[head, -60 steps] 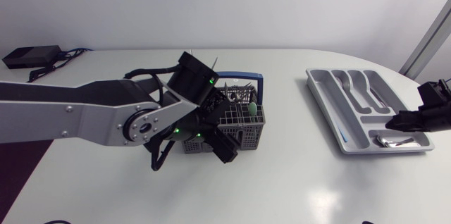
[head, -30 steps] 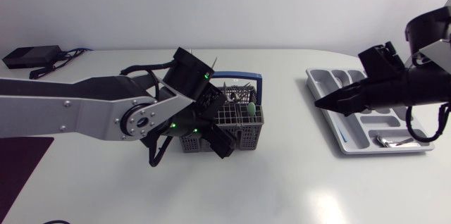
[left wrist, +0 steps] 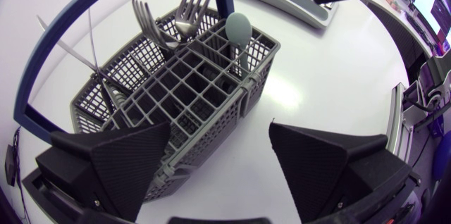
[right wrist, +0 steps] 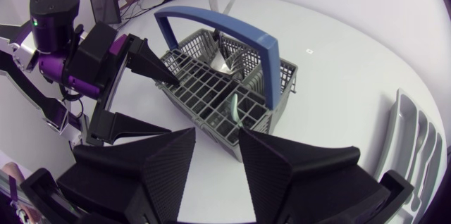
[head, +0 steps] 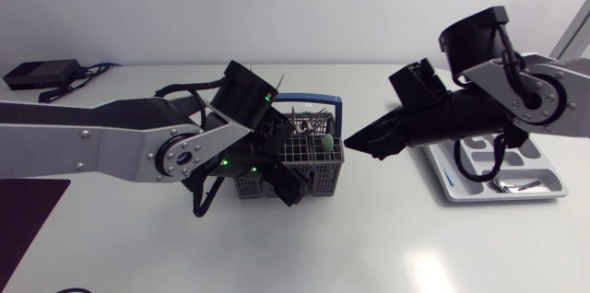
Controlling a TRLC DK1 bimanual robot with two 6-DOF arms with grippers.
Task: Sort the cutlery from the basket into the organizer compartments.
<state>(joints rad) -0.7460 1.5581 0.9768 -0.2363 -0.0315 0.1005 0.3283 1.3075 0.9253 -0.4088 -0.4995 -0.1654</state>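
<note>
Right now your left gripper has its fingers spread wide at the near corner of the grey plastic mesh basket with a blue hoop handle. One finger overlaps the basket's corner wall. The other stands over the bare white tabletop just beside the basket, so nothing is clamped.

The basket sits near the middle of the tabletop. Several silver metal forks stand upright in its far compartments, and a pale green rounded utensil stands in a cell by the handle post.

Your right gripper reaches toward the middle. Its tips hang just beside the basket's right side, apart from it. Those fingers have only a narrow gap between them and hold nothing, and the basket lies just ahead of them.

The grey plastic organizer tray lies well apart at the right, partly under your right arm, with a silver spoon in its nearest compartment.
</note>
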